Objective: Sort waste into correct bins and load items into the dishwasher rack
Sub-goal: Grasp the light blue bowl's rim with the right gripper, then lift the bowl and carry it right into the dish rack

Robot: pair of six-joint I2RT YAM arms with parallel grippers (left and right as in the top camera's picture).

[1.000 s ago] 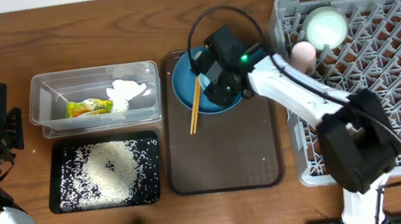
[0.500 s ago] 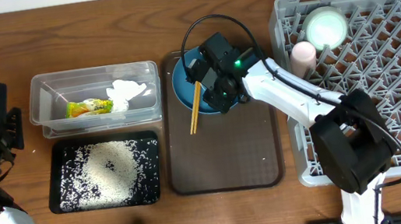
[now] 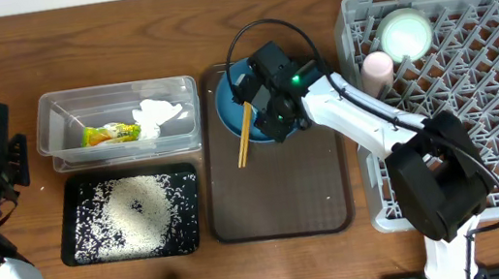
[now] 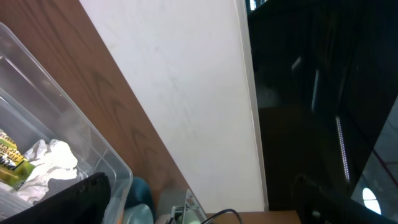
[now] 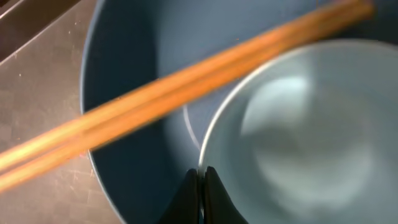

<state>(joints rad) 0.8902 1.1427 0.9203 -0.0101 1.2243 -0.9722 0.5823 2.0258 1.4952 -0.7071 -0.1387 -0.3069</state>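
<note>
Two fingertips of the right gripper (image 5: pixel 200 186) are now pressing together at the rim of the light blue bowl (image 5: pixel 292 124). A second ago they were standing roughly half apart, so the pinch is only just finishing. The rim appears to be sitting between the tips, though the wrist view is too close to be sure of the bite. The bowl is resting inside the dark blue plate (image 5: pixel 134 59), not yet lifting. The wooden chopsticks (image 5: pixel 155 102) are lying across the plate just beside the bowl, one end hanging out over the brown tray (image 3: pixel 277 194). The plate is occupying the far end of that tray. The arm is also sitting slightly lower and further left than a second ago, uncovering the small pink cup (image 3: pixel 377 68) at the left edge of the dishwasher rack (image 3: pixel 483 126), beside the pale mint bowl (image 3: pixel 406 34) in the rack's far left corner. Judgement: the grasp is finishing and the lift toward the rack is coming next, with a risk of nudging the chopsticks. The napkin (image 3: pixel 156 113) and wrapper (image 3: pixel 110 134) are already lying in the clear tub (image 3: pixel 60 112), the rice (image 3: pixel 137 209) in the black tray (image 3: pixel 77 252). The left gripper (image 4: pixel 205 202) is idling wide open at the desk's left edge, unchanged.
</note>
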